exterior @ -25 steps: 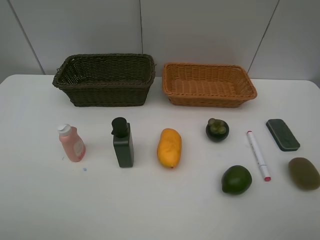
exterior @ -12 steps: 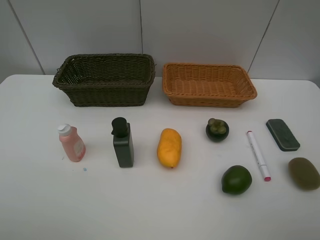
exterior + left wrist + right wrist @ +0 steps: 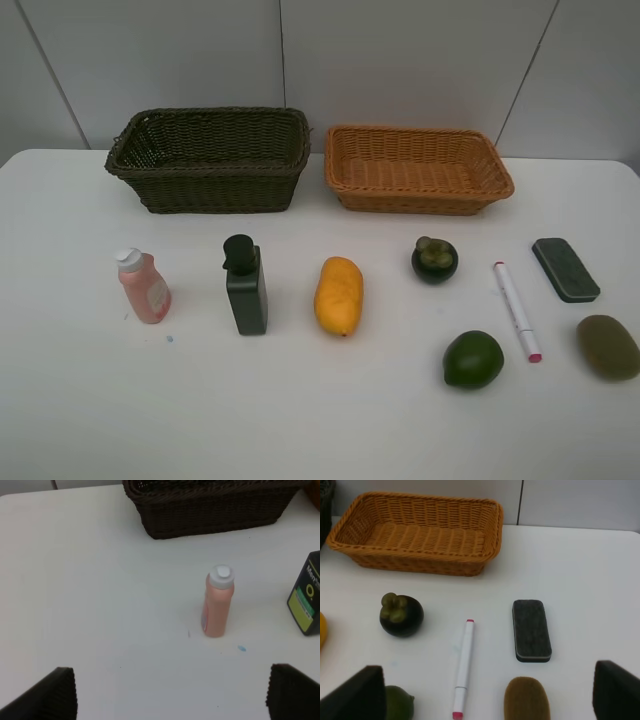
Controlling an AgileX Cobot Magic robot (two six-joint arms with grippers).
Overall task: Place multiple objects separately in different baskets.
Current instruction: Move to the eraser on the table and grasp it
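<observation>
Both tools stand with their fingers spread wide and hold nothing; I judge the sorting has not started. The left tool [image 3: 171, 695] hangs above the white bench [image 3: 75, 580]. The upright pink plastic bottle with a white cap [image 3: 218, 605] is just ahead of it, roughly in line with the gap between its fingers. The black rectangular pump bottle [image 3: 306, 600] stands off to that bottle's far side, and the dark brown-green woven wicker basket [image 3: 210, 515] waits farther ahead.

The right tool [image 3: 486, 692] faces its own group. The brown oval kiwi [image 3: 526, 700] and the white marker with a pink tip [image 3: 463, 667] lie nearest it, with the round green lime [image 3: 400, 702] to one side. The dark green flat block [image 3: 531, 630] and the dark round mangosteen [image 3: 401, 615] are farther on. Beyond them is the shallow orange-tan wicker basket [image 3: 415, 565].

The yellow-orange mango [image 3: 338, 295] lies between the two groups. The objects sit well apart from one another, which likely leaves room for open fingers to come down around each one. Each basket sits beyond one tool's group, so a carry can run straight forward.
</observation>
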